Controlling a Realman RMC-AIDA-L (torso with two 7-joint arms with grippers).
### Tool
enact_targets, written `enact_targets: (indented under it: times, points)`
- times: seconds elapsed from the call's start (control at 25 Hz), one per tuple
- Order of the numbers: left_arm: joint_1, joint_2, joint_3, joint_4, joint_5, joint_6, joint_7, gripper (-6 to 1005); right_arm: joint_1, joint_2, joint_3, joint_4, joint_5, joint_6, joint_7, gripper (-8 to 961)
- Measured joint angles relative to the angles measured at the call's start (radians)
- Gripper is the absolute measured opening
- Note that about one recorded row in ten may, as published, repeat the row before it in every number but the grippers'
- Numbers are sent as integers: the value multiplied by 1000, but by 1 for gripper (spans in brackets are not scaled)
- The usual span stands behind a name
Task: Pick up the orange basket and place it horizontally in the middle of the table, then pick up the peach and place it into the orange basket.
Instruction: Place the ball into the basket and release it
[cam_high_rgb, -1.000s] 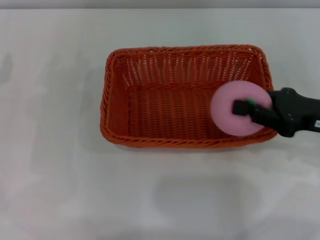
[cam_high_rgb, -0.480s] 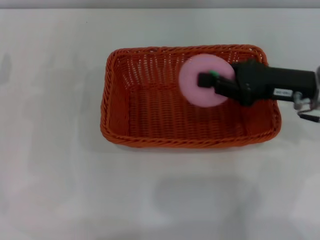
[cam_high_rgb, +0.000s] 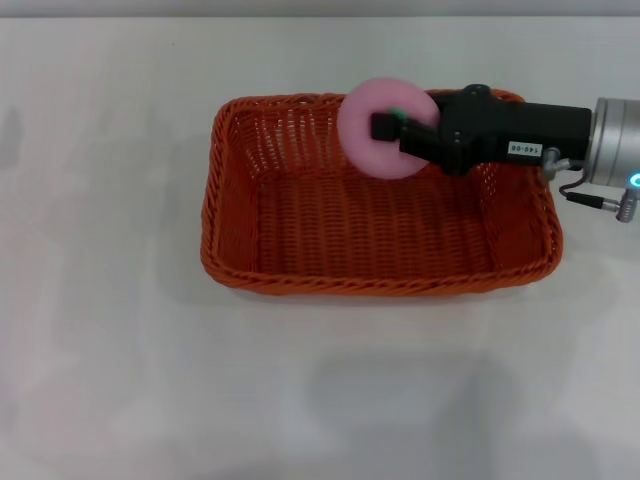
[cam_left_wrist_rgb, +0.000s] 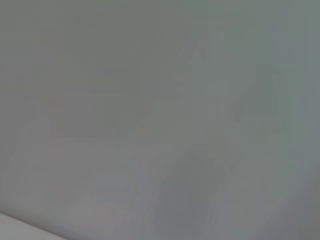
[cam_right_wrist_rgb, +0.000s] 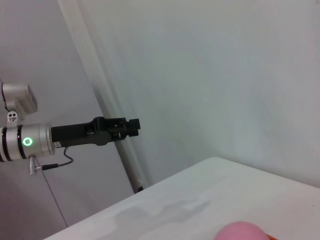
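The orange basket (cam_high_rgb: 214, 210) lies lengthwise across the middle of the white table (cam_high_rgb: 110, 360). The pink peach (cam_high_rgb: 362, 143) hangs over the basket's back half, near the far wall, and my right gripper (cam_high_rgb: 385, 125) is shut on it, reaching in from the right. One black finger crosses the peach's front next to its green leaf mark. In the right wrist view a sliver of the peach (cam_right_wrist_rgb: 242, 233) shows at the frame's edge. Farther off in that view, my left gripper (cam_right_wrist_rgb: 132, 125) is held up in the air beside the table. The left wrist view shows only a plain grey surface.
The table (cam_right_wrist_rgb: 175, 205) ends at a corner seen in the right wrist view, with a pale wall behind it. White tabletop surrounds the basket on all sides in the head view.
My right gripper has carried the peach left and toward the back, from the basket's right front rim to above its back half.
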Motion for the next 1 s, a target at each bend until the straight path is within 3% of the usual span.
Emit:
enact_targets:
  times: [0.4, 0.6, 1.0]
  points:
    - [12, 0, -10, 2, -28, -6, 24, 429, 1, -1, -39, 2, 1, -23, 3, 302]
    - [13, 1, -11, 2, -30, -6, 24, 429, 0, -1, -42, 1, 1, -19, 6, 518]
    - [13, 1, -13, 2, -34, -15, 24, 429, 1, -2, -49, 4, 0, -16, 29, 743]
